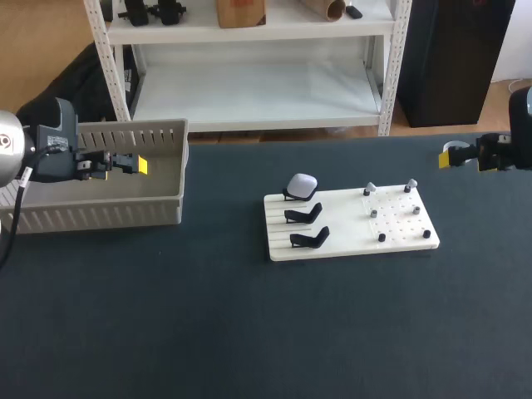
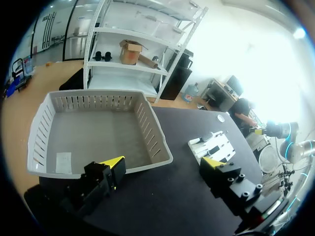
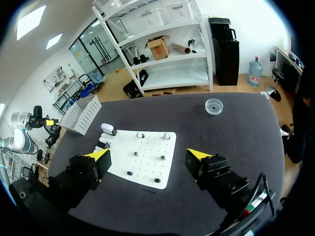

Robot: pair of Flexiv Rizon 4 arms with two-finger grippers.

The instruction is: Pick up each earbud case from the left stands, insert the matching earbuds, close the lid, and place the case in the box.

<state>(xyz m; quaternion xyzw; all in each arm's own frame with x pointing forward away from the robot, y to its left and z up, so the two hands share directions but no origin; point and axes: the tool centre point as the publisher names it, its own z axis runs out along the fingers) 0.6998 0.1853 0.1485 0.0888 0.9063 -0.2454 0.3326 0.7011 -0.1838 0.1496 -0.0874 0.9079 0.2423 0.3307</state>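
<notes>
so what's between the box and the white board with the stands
Nothing. In the head view only bare dark table lies between the box and the white board.

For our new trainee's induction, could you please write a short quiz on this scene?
1. True or false: the box holds an earbud case.
2. How many of the three black stands on the white board carry an earbud case?
3. The left gripper hangs over: A the box; B the white board; C the black stands.

Key: 1 false, the box holds no case. 2 one, on the farthest stand. 3 A.
</notes>
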